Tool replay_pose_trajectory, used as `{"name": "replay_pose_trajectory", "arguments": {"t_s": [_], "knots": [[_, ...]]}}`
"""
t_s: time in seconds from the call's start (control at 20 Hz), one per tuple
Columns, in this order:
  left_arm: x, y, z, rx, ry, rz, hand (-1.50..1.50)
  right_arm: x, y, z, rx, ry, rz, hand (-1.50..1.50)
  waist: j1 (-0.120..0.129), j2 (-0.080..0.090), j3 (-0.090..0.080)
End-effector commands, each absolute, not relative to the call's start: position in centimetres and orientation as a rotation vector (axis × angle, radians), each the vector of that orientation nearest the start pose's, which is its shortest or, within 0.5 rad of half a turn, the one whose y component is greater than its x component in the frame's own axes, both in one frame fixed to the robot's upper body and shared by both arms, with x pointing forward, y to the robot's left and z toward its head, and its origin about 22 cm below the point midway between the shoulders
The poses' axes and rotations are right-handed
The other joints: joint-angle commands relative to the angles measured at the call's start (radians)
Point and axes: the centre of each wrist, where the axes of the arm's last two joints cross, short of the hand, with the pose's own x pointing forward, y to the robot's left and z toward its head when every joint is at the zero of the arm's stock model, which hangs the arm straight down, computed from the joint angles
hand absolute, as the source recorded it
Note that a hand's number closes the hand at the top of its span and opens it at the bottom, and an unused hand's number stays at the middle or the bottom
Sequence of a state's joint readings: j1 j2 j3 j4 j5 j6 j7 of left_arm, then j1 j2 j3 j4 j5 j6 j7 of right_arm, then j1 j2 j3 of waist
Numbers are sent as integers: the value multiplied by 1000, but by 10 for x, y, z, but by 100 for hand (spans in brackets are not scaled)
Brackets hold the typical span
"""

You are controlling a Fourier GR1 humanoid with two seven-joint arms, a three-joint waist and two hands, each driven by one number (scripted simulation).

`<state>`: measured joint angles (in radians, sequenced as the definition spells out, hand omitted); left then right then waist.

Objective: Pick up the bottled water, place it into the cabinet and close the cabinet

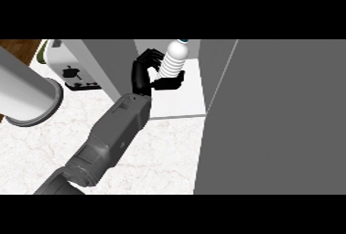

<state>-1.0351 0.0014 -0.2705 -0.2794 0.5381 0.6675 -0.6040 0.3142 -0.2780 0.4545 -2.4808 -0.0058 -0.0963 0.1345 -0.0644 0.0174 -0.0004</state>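
One black left hand (143, 74) is clamped on the white ribbed bottled water with a blue cap (174, 61), fingers curled round it from the left and the thumb below. The bottle stands roughly upright inside the open grey cabinet (179, 103), above its white floor; whether it touches the floor I cannot tell. The cabinet's wide grey door (270, 119) stands open at the right above the white marble table (162, 155), and a pale grey cylinder (27, 96) stands far left.

The left grey forearm (118, 125) runs up from the lower left edge, ending in a black hand (140, 73), fingers above and thumb below curled round the white ribbed water bottle (174, 61).
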Motion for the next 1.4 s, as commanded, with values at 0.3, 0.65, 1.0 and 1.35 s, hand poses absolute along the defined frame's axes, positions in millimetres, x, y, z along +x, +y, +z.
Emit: {"name": "replay_pose_trajectory", "arguments": {"t_s": [0.3, 0.65, 1.0, 1.35], "knots": [[419, 101, 13, 380, -1771, 19, -150, 97, -197, 164, 314, -1959, 270, -150, -3, 2, -1], [426, 100, 24, 325, -1759, 52, -150, 106, -202, 160, 311, -1980, 286, -150, -8, 7, 0], [427, 98, 25, 312, -1815, -45, -150, 94, -201, 169, 312, -1970, 253, -150, -10, 2, -1], [432, 84, 48, -19, -1927, 17, -150, 111, -201, 157, 315, -1970, 288, -150, -17, 5, -1]]}}
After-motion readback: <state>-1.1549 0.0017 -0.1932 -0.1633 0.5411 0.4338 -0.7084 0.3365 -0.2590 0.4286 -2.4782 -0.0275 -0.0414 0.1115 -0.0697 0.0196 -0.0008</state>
